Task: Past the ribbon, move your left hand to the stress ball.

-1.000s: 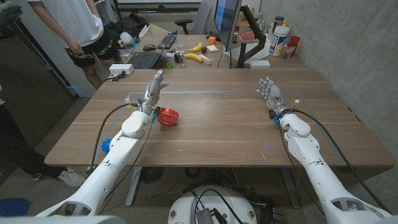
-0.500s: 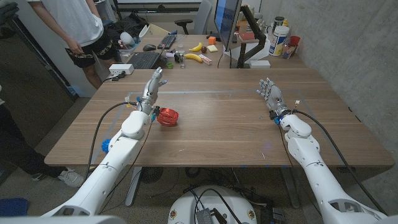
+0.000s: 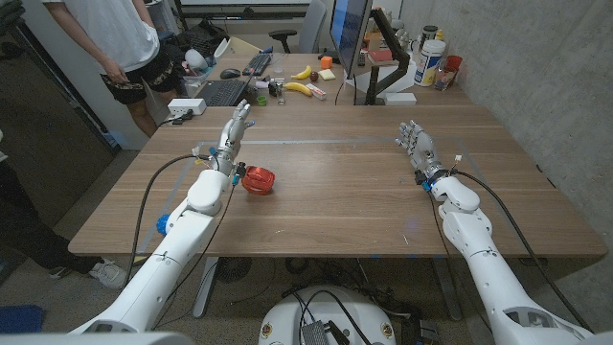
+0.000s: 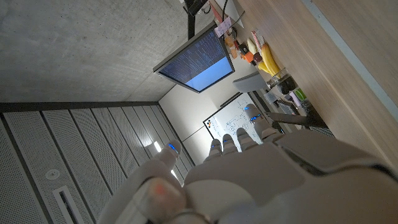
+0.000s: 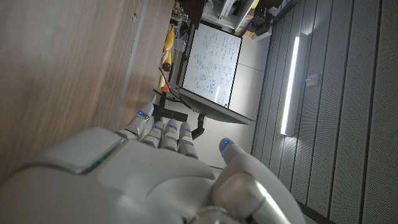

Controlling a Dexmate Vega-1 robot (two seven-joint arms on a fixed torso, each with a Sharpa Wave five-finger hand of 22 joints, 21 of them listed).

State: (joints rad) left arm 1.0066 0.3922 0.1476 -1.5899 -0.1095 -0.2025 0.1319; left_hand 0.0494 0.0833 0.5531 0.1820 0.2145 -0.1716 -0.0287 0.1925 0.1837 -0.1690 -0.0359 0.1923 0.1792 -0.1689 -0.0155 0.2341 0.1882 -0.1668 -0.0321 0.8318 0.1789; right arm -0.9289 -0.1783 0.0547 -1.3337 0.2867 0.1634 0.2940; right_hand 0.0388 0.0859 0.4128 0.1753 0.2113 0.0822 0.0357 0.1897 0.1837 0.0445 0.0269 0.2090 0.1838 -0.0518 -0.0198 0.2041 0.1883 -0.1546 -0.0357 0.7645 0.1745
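A crumpled red ribbon [image 3: 258, 179] lies on the wooden table [image 3: 345, 196], left of the middle. My left hand [image 3: 233, 134] is raised just beyond the ribbon and slightly to its left. Its fingers are stretched out towards the far edge and hold nothing. In the left wrist view the palm side of the left hand [image 4: 249, 168] points along the table towards the cluttered desk. On the right side my right hand [image 3: 418, 146] stands with fingers apart and pointing forward, empty. The right wrist view shows the right hand [image 5: 149, 162] from behind.
A pale tape line [image 3: 316, 142] crosses the far part of the table. Behind it a desk carries a keyboard [image 3: 223, 91], bananas [image 3: 299, 88], a monitor [image 3: 350, 29] and bottles [image 3: 433, 62]. A person [image 3: 115, 38] stands at the far left.
My left hand has risen a little and turned slightly. The ribbon and the right hand have stayed put.
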